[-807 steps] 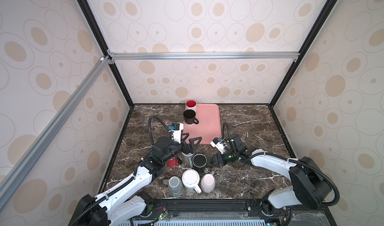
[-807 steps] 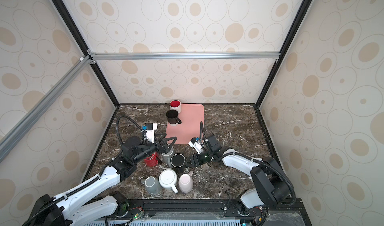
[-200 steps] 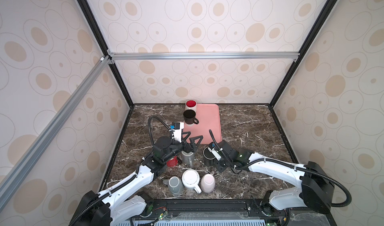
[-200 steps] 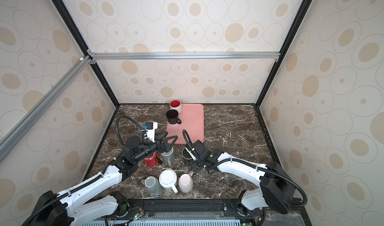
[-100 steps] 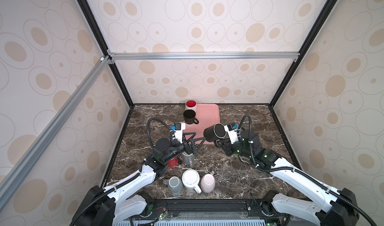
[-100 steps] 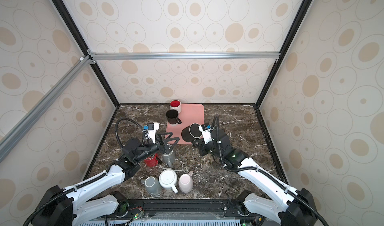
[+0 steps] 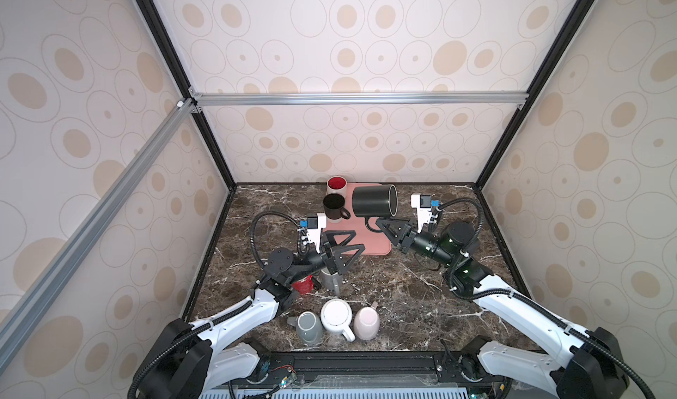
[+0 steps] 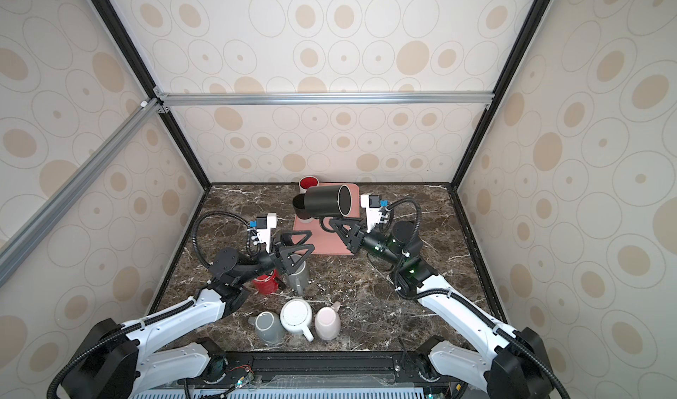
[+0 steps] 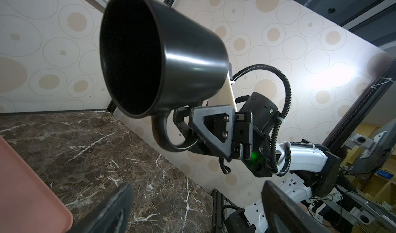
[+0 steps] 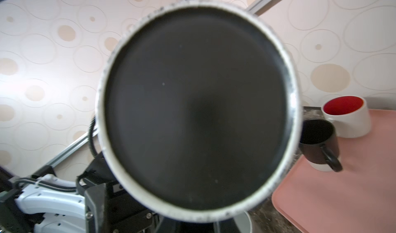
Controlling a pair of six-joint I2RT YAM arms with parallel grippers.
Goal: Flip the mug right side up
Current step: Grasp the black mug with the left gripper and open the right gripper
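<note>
The black mug (image 7: 373, 201) (image 8: 328, 200) hangs in the air in front of the pink tray (image 7: 366, 240), lying on its side. Its handle points down and my right gripper (image 7: 383, 226) (image 8: 339, 226) is shut on it. The mug's mouth (image 9: 130, 52) faces my left arm; its pale-ringed base (image 10: 197, 105) fills the right wrist view and hides that gripper's jaws. My left gripper (image 7: 353, 243) (image 9: 196, 188) stands open and empty, high over the table, close to the black mug.
A white mug with a red inside (image 7: 337, 186) and a black-and-white mug (image 7: 334, 206) stand on the tray's far left. A red mug (image 7: 303, 285) sits beside a steel-grey one. A grey (image 7: 309, 325), a white (image 7: 337, 316) and a pink mug (image 7: 366, 322) line the front edge.
My right gripper has lifted the black mug off the table, carried it up in front of the tray, and tipped it onto its side. The left jaws have narrowed slightly.
</note>
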